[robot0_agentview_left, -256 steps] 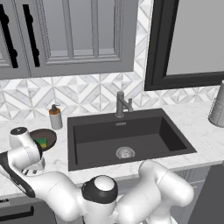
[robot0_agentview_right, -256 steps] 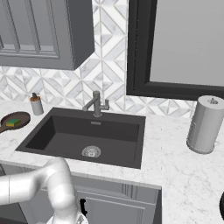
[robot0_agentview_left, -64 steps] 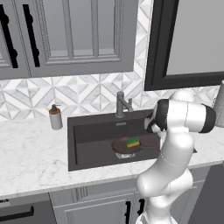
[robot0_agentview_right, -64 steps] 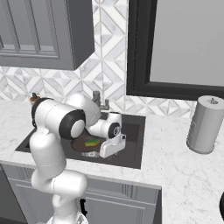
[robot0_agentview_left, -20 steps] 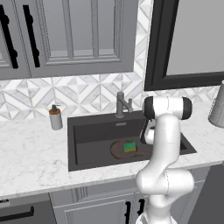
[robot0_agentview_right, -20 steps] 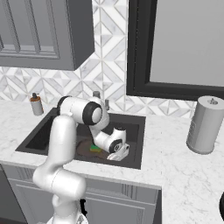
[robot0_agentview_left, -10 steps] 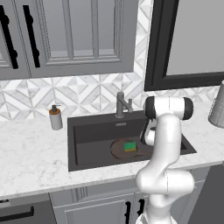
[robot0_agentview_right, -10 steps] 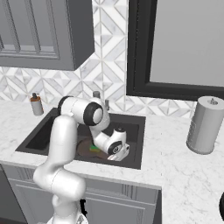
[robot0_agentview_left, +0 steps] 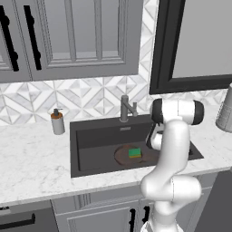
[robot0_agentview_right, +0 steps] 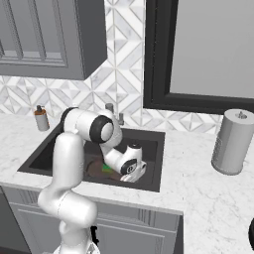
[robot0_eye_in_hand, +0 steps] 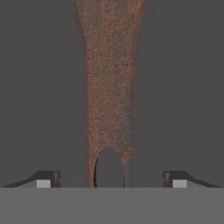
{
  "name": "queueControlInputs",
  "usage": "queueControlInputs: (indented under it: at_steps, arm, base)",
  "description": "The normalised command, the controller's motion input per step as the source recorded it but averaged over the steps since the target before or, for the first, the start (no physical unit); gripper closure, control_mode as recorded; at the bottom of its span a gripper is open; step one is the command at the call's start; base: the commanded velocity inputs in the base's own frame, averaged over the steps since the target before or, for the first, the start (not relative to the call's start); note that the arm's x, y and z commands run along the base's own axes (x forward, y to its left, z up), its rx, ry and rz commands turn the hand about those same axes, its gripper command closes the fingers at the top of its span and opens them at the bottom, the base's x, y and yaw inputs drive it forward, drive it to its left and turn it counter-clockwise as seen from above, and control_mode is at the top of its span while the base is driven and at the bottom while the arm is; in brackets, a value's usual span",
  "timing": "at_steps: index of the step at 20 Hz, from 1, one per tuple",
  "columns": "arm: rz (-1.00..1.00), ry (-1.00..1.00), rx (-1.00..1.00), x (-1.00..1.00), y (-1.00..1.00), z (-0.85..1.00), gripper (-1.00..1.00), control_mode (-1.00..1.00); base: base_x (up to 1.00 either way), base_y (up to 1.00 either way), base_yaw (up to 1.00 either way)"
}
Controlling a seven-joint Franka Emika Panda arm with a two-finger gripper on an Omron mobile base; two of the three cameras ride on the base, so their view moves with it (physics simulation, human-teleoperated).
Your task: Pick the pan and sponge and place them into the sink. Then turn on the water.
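My gripper sits spread astride the pan handle in the sink; lifting carelessly could snag it, tipping the sponge.

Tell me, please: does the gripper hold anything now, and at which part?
Nothing is held. The gripper is open, its fingertips standing apart on either side of the pan's handle without closing on it.

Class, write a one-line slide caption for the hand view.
Open gripper straddling the pan handle, fingertips apart on either side, above the dark sink floor.
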Motion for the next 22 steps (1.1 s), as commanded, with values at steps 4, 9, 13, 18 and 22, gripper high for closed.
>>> queueControlInputs:
  at_steps: [4,9,13,18,22]
  arm:
    - [0.00,-0.01,0.00,0.00,0.00,0.97,-1.00,-1.00]
    - [0.00,-0.02,0.00,-0.09,0.00,0.99,-1.00,-1.00]
    - [0.00,-0.02,0.00,-0.31,-0.03,1.00,-1.00,-1.00]
    - [-0.01,-0.03,0.03,-0.37,-0.01,1.00,-1.00,-1.00]
    - [0.00,-0.12,0.10,-0.54,0.00,0.91,-1.00,-1.00]
  base:
    - [0.00,0.00,0.00]
    - [0.00,0.00,0.00]
    - [0.00,0.00,0.00]
    - [0.00,0.00,0.00]
    - [0.00,0.00,0.00]
